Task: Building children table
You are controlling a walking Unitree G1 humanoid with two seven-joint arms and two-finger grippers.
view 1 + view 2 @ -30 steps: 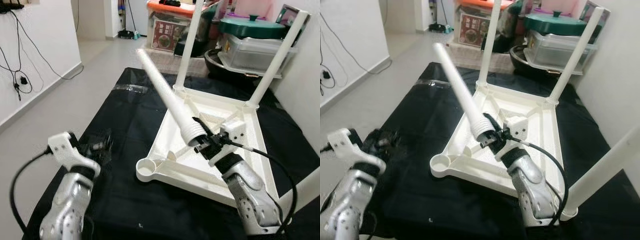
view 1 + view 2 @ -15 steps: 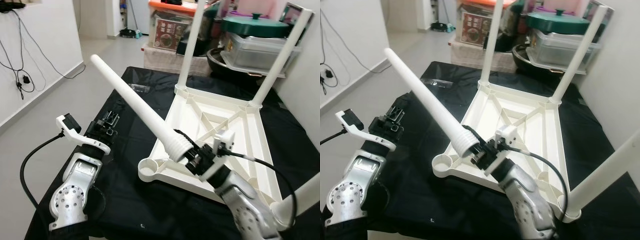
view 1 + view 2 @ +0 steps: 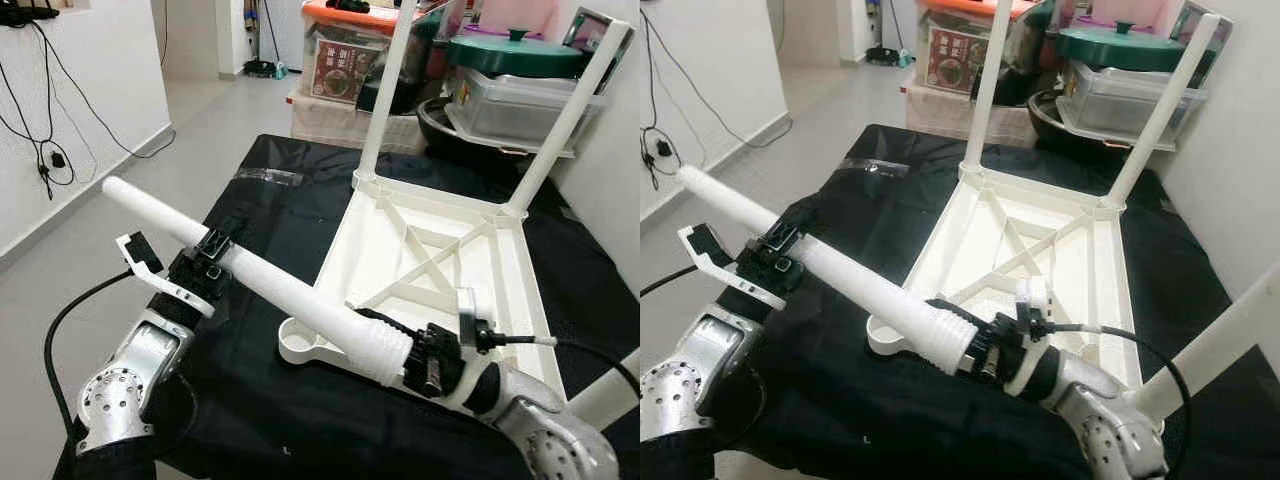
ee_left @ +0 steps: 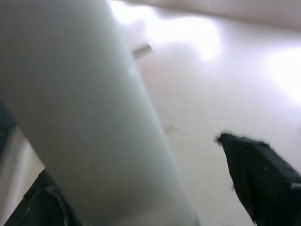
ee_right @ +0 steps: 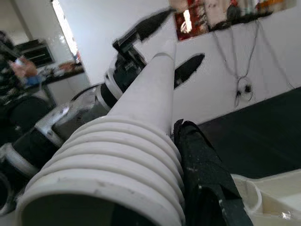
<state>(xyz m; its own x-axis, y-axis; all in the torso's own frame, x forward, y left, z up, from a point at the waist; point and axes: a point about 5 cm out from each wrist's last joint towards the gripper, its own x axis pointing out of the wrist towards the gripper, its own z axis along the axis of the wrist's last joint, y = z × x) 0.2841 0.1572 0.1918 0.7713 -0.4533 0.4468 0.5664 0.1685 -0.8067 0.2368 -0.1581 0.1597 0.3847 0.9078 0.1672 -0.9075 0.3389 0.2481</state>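
Loose leg: a long white plastic table leg (image 3: 270, 290) with a ribbed, threaded end lay nearly level above the black cloth-covered table (image 3: 250, 200), its ribbed end near and right, its plain tip (image 3: 112, 188) out past the table's left edge.
Right gripper: my right gripper (image 3: 430, 360) was clenched on the ribbed end of the leg; in the right wrist view one black finger (image 5: 202, 174) pressed against the ribs.
Left gripper: my left gripper (image 3: 208, 262) met the leg far along its smooth shaft, black fingers on either side of it; whether they were clamped I cannot tell.
Tabletop: the white plastic children's tabletop (image 3: 440, 270) lay upside down on the cloth, right of the loose leg.
Fitted legs: two white legs (image 3: 385, 90) stood upright at the far corners; a third (image 3: 1210, 350) rose at the near right corner.
Open socket: the round near-left corner socket (image 3: 300, 340) sat just beneath the loose leg.
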